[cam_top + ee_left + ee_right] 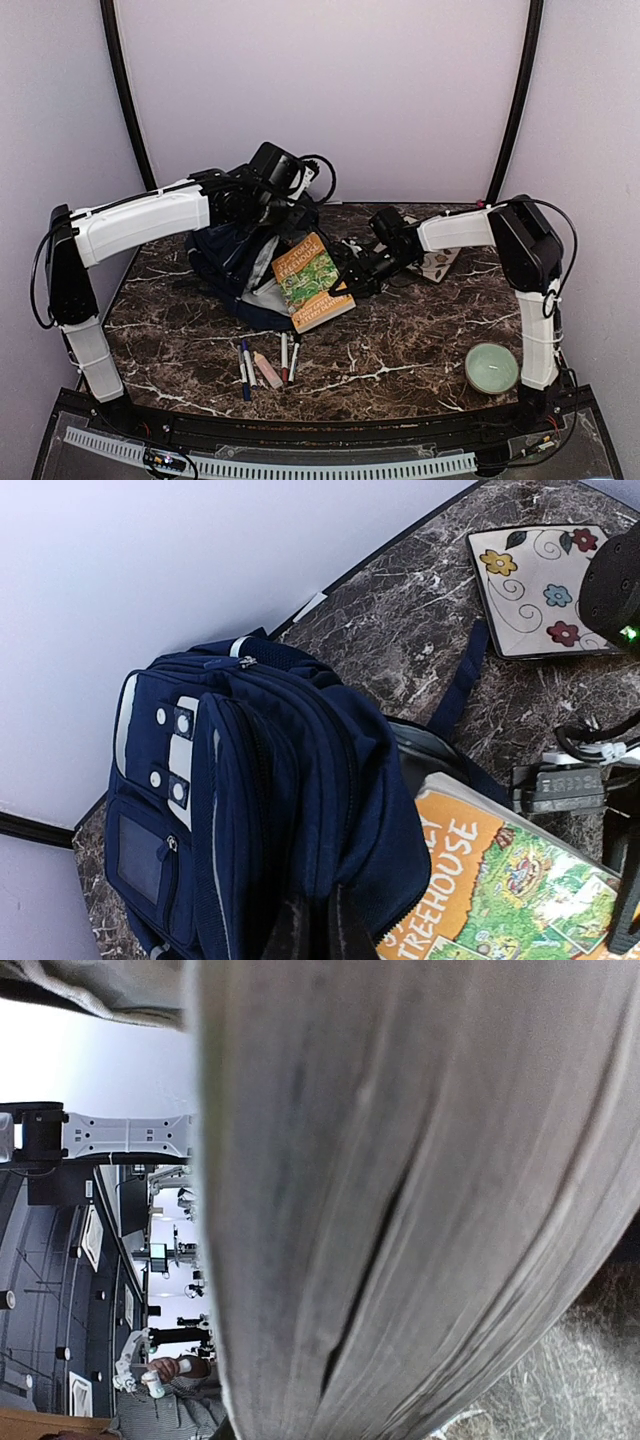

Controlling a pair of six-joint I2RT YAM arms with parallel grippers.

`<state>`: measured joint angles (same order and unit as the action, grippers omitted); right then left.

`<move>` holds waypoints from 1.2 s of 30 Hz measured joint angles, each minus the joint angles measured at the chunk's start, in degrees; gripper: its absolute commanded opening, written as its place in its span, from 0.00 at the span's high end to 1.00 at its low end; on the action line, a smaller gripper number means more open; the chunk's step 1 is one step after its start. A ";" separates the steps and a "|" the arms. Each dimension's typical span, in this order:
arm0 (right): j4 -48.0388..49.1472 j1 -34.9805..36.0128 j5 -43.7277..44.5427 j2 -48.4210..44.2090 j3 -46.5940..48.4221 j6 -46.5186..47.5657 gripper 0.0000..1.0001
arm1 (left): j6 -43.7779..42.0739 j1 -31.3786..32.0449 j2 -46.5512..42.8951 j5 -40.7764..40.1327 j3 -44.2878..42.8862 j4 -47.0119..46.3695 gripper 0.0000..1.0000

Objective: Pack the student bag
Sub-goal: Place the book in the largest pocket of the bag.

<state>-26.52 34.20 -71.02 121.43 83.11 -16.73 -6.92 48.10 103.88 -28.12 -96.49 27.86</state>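
The right gripper [349, 283] pinches the tilted book [310, 279]; the student bag [232, 268] sits just beyond the jaws.

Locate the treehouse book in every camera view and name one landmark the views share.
Top external: treehouse book at centre, overlapping the student bag.
Left wrist: the book at bottom right, beside the bag.
Right wrist: not identifiable; a grey surface fills the frame.
Shared landmark: the student bag, in the top and left wrist views.
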 measured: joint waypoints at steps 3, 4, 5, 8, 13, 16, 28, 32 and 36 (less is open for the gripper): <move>7.48 1.05 -0.59 1.60 0.22 -6.75 1.00 | 0.00 -0.02 -0.85 0.35 1.09 -0.48 1.00; 10.97 1.51 -0.81 2.27 0.22 -10.12 1.00 | 0.00 -0.02 -1.01 0.50 1.29 -0.61 1.00; 14.10 1.86 -0.94 2.80 0.24 -13.03 1.00 | 0.00 -0.02 -1.07 0.66 1.44 -0.76 1.00; 29.27 2.99 -1.44 5.68 0.26 -26.23 1.00 | 0.00 -0.11 -1.62 1.31 2.14 -1.20 1.00; 62.12 3.37 -0.98 15.87 3.72 -55.89 1.00 | -0.33 -0.28 -4.35 2.67 5.09 -2.75 1.00; 67.47 3.54 -0.87 19.34 6.49 -61.37 1.00 | -0.66 -0.26 -6.47 3.34 7.45 -3.85 1.00; 39.45 4.33 8.63 19.67 14.19 -41.88 0.43 | -1.09 0.20 -8.74 3.74 10.88 -5.84 1.00; 28.94 4.39 13.55 16.06 14.16 -32.87 0.37 | -1.38 0.26 -9.51 3.61 12.13 -6.86 1.00; 19.78 4.11 18.56 10.32 13.68 -24.04 0.34 | -1.46 0.28 -10.91 3.45 13.73 -7.93 1.00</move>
<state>-6.74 38.30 -52.47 131.74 96.79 -40.77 -8.38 48.38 92.97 -24.67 -82.76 19.92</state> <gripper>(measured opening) 0.646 0.060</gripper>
